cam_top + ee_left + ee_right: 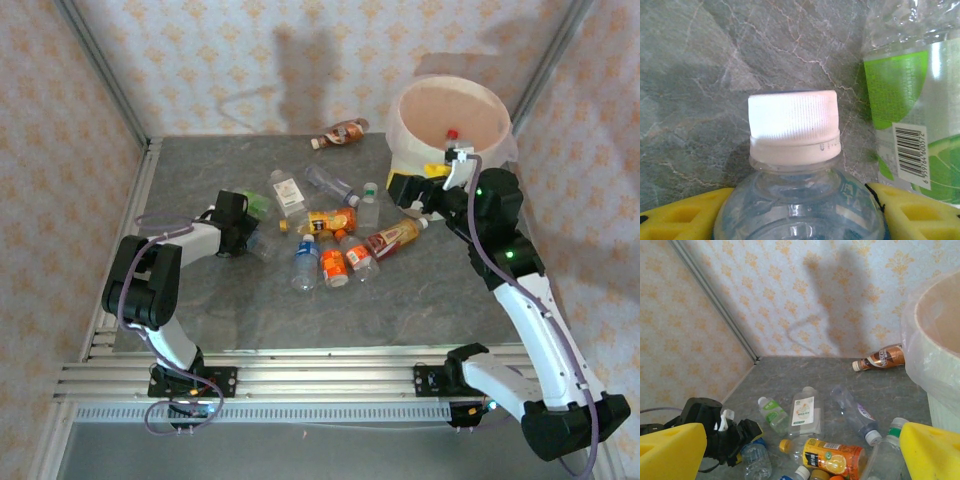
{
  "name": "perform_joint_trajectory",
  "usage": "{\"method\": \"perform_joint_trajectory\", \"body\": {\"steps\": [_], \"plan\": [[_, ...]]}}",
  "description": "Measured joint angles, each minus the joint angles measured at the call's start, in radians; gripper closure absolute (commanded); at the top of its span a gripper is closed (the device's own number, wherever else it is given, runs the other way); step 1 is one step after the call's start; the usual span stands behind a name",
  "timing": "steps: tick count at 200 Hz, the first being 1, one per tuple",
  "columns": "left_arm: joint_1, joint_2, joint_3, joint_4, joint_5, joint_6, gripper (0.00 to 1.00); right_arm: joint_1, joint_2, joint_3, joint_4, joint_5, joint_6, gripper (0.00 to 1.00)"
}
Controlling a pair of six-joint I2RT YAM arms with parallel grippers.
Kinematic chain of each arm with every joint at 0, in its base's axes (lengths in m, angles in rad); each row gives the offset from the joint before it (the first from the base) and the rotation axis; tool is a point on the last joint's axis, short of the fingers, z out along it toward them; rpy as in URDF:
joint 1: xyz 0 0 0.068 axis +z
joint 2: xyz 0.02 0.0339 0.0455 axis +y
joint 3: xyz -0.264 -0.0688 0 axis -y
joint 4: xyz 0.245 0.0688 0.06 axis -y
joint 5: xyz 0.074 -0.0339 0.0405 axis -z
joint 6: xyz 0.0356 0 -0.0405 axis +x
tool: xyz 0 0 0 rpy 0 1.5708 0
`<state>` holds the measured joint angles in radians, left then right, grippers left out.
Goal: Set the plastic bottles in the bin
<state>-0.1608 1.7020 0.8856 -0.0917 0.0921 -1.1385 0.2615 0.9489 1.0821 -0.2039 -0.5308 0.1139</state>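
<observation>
Left arm reaches low across the table. The left gripper (797, 210) has its yellow fingers (685, 215) closed against both shoulders of a clear, white-capped bottle (792, 125) that lies on the stone-patterned surface. Just beside it lies a green-labelled bottle (910, 115); its barcode is visible but the digits are not reliably legible. Right arm is raised next to the bin (400, 135), and the right gripper (420, 188) is spread wide and empty. The brown bottle (882, 358) by the wall has an unreadable logo.
</observation>
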Motion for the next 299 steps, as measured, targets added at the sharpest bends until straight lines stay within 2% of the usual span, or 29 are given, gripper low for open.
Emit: {"method": "perform_joint_trajectory", "body": {"steps": [33,80,116,172,211,260,299], "plan": [[-0.002,-0.044,-0.043,0.053,0.017,0.012,0.54,0.003,0.013,-0.007,0.018,0.000,0.018,0.01],[-0.029,-0.225,-0.050,0.060,0.033,0.067,0.55,0.021,0.046,-0.007,0.019,0.000,0.018,0.01],[-0.063,-0.306,-0.023,0.073,0.088,0.110,0.55,0.080,0.100,-0.006,0.018,0.000,0.006,0.01],[-0.171,-0.320,0.077,0.197,0.208,0.169,0.55,0.209,0.230,0.077,-0.038,-0.026,-0.040,0.01],[-0.261,-0.335,0.150,0.293,0.272,0.209,0.54,0.245,0.326,0.190,-0.095,-0.130,-0.038,0.01],[-0.285,-0.341,0.174,0.377,0.330,0.229,0.54,0.280,0.441,0.310,-0.179,-0.226,-0.036,0.01],[-0.300,-0.340,0.175,0.421,0.359,0.230,0.54,0.330,0.509,0.345,-0.241,-0.253,-0.050,0.01]]}}
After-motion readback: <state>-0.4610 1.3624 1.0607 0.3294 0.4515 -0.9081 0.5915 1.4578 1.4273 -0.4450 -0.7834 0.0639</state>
